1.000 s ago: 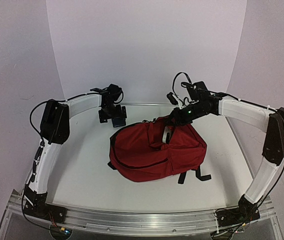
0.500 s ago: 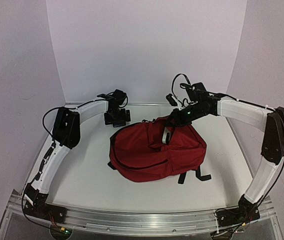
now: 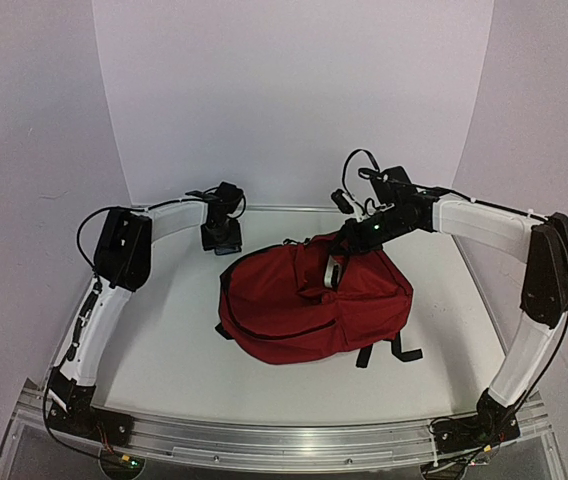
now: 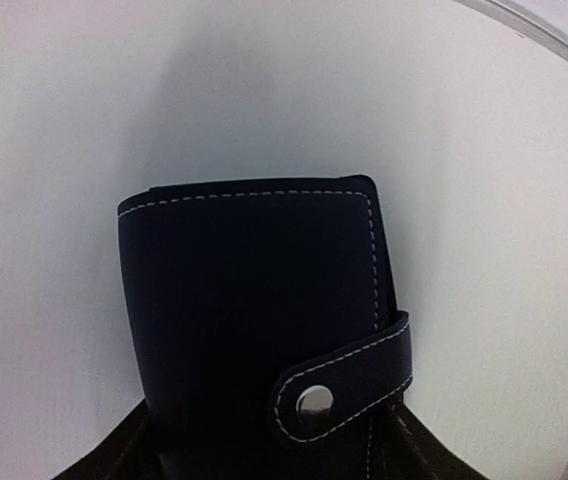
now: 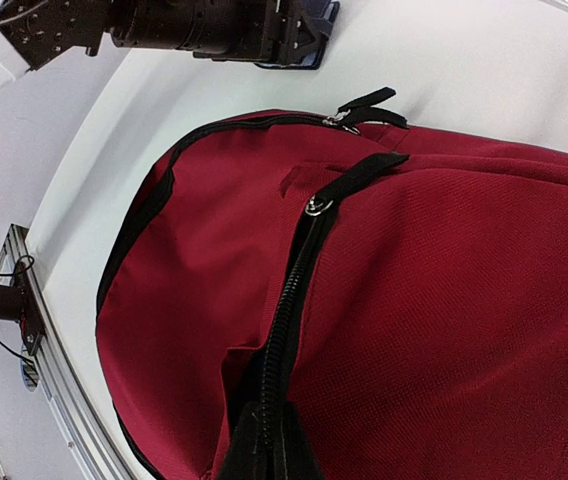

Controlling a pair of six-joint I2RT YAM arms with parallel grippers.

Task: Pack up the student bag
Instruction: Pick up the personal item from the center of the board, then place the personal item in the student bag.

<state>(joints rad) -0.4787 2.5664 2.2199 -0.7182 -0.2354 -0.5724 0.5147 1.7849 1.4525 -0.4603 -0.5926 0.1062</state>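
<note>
The student bag (image 3: 304, 300), a dark red backpack with black zipper trim, lies in the middle of the white table and fills the right wrist view (image 5: 444, 300). My right gripper (image 3: 348, 246) is at the bag's far top edge, shut on the black zipper trim (image 5: 294, 320), with its fingertips pinching it at the bottom of the right wrist view (image 5: 269, 455). My left gripper (image 3: 222, 236) is down at the back left, apart from the bag, shut on a dark navy notebook (image 4: 254, 310) with white stitching and a snap strap (image 4: 344, 385).
The bag's black straps (image 3: 389, 352) trail toward the front right. Two zipper pulls (image 5: 364, 105) lie near the bag's top. A metal rail (image 3: 284, 440) runs along the table's near edge. A white backdrop wall (image 3: 294, 100) stands behind.
The left arm has shifted, and its gripper with the notebook has drifted slightly right, then back left and turned. The right gripper and the bag have stayed in place.
</note>
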